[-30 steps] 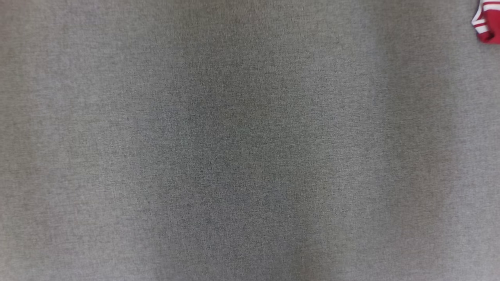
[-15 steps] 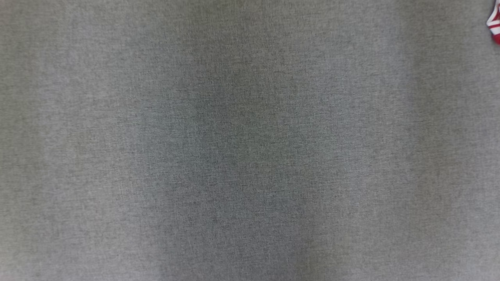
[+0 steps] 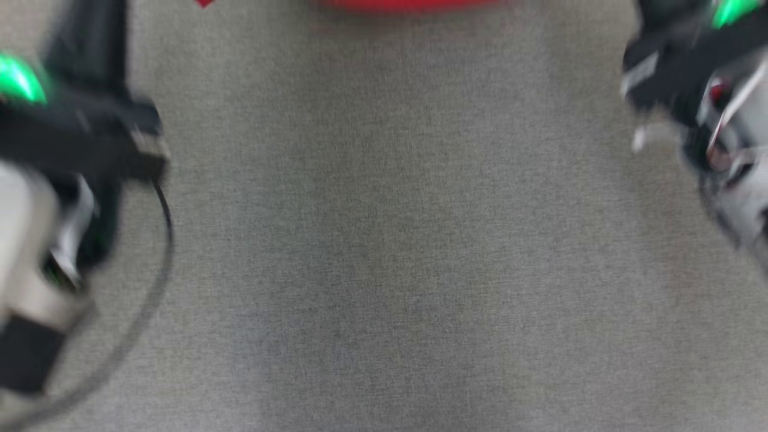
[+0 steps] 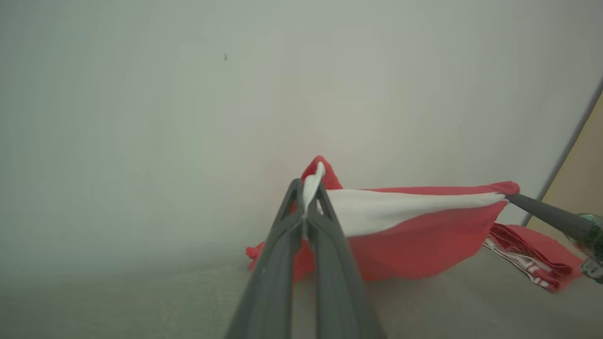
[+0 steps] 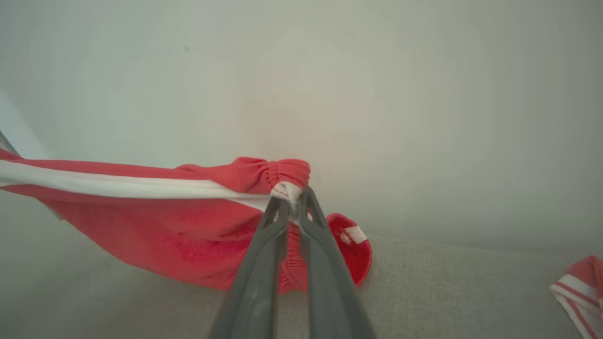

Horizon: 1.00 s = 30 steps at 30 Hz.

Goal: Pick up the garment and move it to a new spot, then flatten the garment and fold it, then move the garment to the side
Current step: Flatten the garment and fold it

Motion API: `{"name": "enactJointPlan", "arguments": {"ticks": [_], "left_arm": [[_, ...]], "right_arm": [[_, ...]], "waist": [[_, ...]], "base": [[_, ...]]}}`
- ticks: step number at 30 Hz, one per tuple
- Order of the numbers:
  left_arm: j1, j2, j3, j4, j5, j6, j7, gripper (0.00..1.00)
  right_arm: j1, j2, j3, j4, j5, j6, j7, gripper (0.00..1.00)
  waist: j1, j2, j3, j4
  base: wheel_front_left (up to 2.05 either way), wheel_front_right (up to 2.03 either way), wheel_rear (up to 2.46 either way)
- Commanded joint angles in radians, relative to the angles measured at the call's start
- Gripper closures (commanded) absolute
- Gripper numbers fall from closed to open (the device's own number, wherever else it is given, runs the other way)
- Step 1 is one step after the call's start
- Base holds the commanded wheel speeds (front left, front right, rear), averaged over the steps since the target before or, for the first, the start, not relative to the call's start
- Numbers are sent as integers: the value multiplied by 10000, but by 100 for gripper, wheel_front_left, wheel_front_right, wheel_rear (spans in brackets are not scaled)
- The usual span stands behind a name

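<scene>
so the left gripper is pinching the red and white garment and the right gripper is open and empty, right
Not quite: the right gripper is shut on the garment too, as the right wrist view shows. The left gripper does pinch its other end.

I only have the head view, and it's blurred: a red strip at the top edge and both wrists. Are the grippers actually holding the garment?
Observer: Yes for the left. In its wrist view the left gripper is shut on the garment, pinching the end of its white band.
Operator: And the right one?
Observer: The right gripper is shut on the bunched opposite end, so the cloth hangs stretched between the two.
Operator: Anything else near it that I should know about?
Observer: A separate red piece with white stripes lies on the grey surface, off to the side of the held cloth and looking apart from it.
</scene>
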<state>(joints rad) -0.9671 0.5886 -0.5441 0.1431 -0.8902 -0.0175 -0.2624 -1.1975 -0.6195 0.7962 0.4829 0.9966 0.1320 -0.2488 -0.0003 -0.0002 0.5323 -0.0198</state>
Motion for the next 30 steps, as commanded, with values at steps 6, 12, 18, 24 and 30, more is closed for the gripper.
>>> {"name": "enactJointPlan", "arguments": {"ticks": [6,12,18,24,30], "left_arm": [[3013,-646,777,-873,440,48,-31,100],[6037,-1653,1830,-588,1156,-340,-31,100],[7906,-2694,2830,117,1812,-845,-33,100],[9295,-3511,3648,464,2712,-1026,-35,100],[10511,-3970,4103,564,3486,-1079,-34,100]], "right_arm": [[2624,-232,-356,-891,338,-32,-134,100],[5343,-137,-941,-1453,123,-32,-164,100],[7514,81,-1824,-1670,-318,-35,-169,100],[9414,370,-2434,-2206,-535,-39,-177,100],[11027,720,-2745,-2765,-714,-39,-86,100]], "waist": [[3,2,-957,42],[3,2,-1739,55],[3,2,-2635,142],[3,2,-3277,133],[3,2,-3795,100]], "base": [[0,0,0],[0,0,0],[0,0,0],[0,0,0],[0,0,0]]}}
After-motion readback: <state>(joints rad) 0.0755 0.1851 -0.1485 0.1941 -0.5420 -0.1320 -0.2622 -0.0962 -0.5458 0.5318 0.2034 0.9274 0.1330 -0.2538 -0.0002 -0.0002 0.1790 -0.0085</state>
